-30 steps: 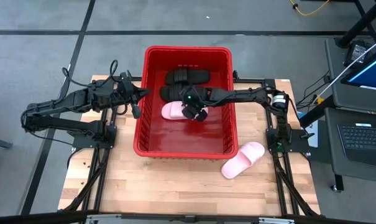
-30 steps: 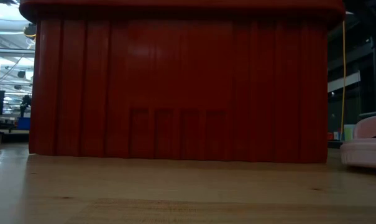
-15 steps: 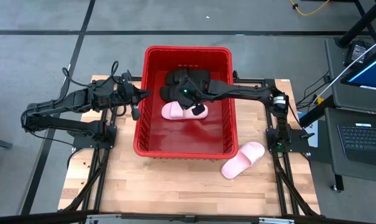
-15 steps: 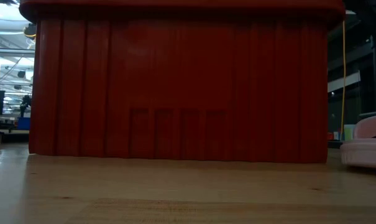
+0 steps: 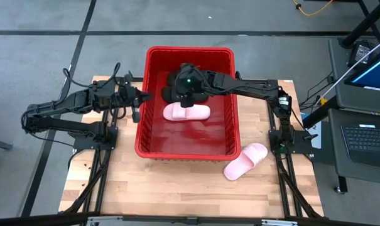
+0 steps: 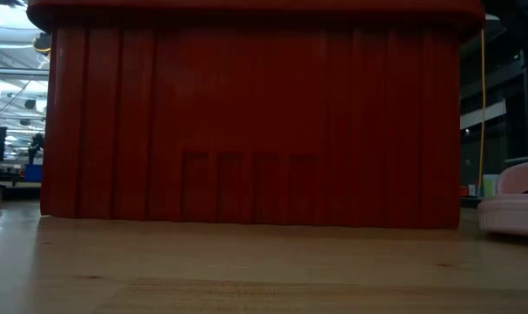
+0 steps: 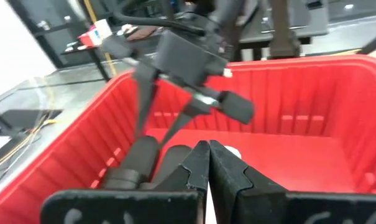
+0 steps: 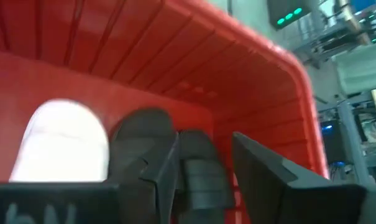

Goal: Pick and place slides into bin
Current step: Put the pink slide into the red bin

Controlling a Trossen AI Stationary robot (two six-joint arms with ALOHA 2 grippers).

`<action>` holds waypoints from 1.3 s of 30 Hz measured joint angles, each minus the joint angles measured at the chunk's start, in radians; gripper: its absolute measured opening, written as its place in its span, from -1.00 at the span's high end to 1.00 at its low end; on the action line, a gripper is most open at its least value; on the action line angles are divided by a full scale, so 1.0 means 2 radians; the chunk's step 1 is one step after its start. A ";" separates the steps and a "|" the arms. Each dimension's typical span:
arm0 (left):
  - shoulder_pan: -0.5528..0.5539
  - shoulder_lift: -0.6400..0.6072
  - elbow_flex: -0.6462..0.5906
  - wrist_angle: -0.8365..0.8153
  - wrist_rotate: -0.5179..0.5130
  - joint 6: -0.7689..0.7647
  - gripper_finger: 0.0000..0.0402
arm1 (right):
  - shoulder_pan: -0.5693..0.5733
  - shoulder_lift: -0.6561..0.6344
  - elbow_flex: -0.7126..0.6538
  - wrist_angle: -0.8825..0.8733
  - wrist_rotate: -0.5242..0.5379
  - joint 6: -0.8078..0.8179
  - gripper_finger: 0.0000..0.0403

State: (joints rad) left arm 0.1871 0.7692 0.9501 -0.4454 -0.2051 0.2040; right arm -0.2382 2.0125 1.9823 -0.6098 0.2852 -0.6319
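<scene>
Still, 1 pale pink slide (image 5: 245,161) lies on the table outside the bin (image 5: 154,135).
The right gripper (image 5: 187,93), fingers spread and empty, hangs inside over 2 black slides (image 5: 177,79) and a pink one (image 5: 186,112); lifting out carelessly could snag the rim. Left gripper (image 5: 135,103), pressed closed, waits beside the bin.

Robotics lab or test workshop, industrial in feel. Grey concrete floor (image 5: 39,37) marked with dark tape lines (image 5: 83,31). Butcher-block table (image 5: 177,188) on a black metal frame (image 5: 284,169), two arms bolted to it. Beside it, a grey cart (image 5: 362,125) carrying an open laptop (image 5: 369,138) and a lit monitor (image 5: 372,66). Yellow cable (image 5: 312,7) loose on the floor. Seen level across the tabletop: high ceiling with strip lights (image 6: 15,57), cluttered benches (image 6: 10,170) far back. From the right wrist: equipment rack with green indicator lights (image 8: 290,15).
</scene>
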 joint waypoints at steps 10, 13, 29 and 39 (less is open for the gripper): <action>0.000 0.000 0.000 0.000 0.024 -0.010 0.98 | 0.000 0.000 0.000 0.038 0.000 0.000 0.26; 0.000 0.000 0.000 0.000 0.024 -0.021 0.99 | 0.000 0.000 0.000 0.038 0.000 0.000 0.26; -0.008 -0.011 0.000 0.008 0.039 -0.021 0.99 | 0.063 -0.002 0.000 -0.017 0.032 0.074 0.26; -0.008 -0.033 0.000 -0.030 0.039 -0.057 0.99 | 0.179 -0.091 0.000 -0.113 0.152 0.174 0.49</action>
State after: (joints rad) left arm 0.1707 0.7031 0.9501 -0.5063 -0.1276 0.0901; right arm 0.1193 1.8311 1.9820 -0.8349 0.5900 -0.2843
